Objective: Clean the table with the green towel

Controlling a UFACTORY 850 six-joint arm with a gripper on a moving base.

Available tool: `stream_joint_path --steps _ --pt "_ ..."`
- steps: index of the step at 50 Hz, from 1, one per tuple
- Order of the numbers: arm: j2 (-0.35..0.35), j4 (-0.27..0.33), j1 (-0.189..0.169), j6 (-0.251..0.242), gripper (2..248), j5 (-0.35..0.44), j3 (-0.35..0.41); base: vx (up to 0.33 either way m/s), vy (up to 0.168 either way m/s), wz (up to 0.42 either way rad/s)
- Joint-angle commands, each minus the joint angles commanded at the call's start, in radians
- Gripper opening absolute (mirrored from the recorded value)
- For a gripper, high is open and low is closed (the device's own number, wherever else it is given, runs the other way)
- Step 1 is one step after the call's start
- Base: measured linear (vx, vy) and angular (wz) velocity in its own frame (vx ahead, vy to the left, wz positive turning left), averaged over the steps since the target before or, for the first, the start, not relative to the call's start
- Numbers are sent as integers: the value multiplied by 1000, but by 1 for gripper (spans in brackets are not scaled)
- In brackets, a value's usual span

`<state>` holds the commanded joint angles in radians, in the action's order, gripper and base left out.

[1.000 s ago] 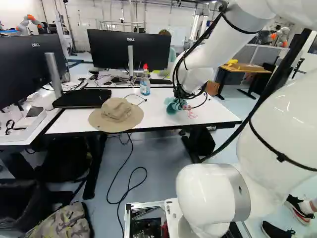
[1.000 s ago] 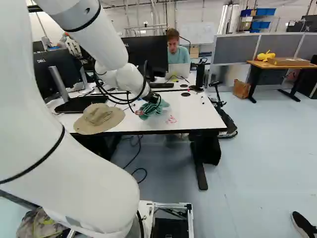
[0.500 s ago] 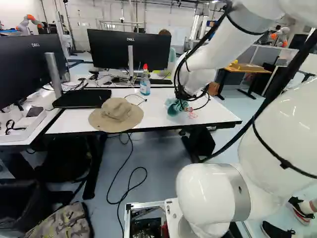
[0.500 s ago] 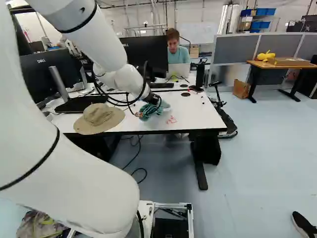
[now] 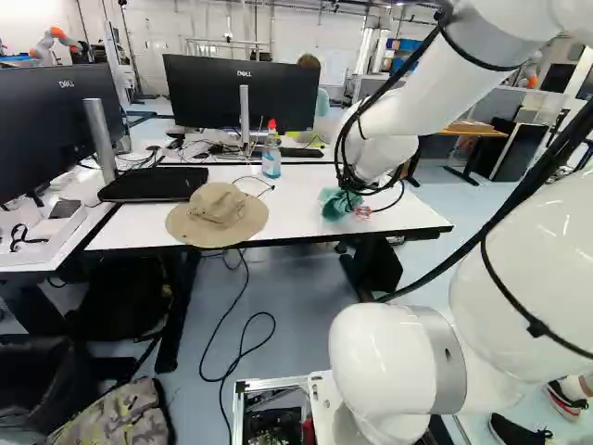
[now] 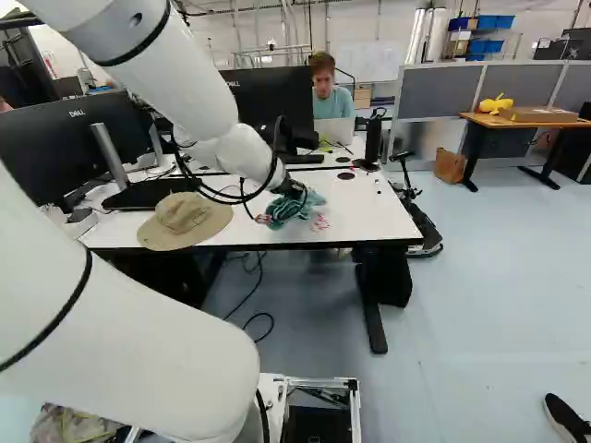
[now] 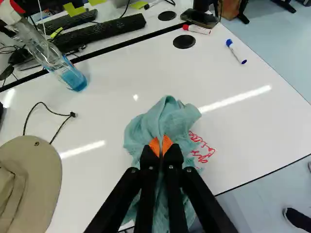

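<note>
In the right base view my gripper (image 6: 294, 191) is low over the white table (image 6: 369, 217), at the green towel (image 6: 303, 205). In the wrist view the gripper (image 7: 161, 147) is shut on the bunched towel (image 7: 165, 116), its orange pads pinching a fold from two sides. The cloth spreads ahead of and under the fingers, resting on the tabletop. Red scribbles (image 7: 204, 153) show right beside the towel, partly covered by it; whether more lie beneath is hidden.
A tan hat (image 5: 218, 215) and a spray bottle (image 5: 271, 156) stand on the table, left of the towel in the left base view. Two markers (image 7: 197, 29) (image 7: 236, 51) lie toward the far edge. Monitors (image 5: 243, 93) stand behind. Another robot (image 5: 56, 42) is far off.
My arm has shifted a little to the right and nearer in the base views, dragging the gripped towel along the table against the red scribbles. The base has not moved.
</note>
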<state>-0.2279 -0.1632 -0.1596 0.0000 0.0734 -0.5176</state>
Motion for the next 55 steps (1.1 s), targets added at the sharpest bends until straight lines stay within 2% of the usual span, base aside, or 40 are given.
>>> stream_joint_path --steps 55 --pt "0 0 0 0 27 0 0 0 0 0"
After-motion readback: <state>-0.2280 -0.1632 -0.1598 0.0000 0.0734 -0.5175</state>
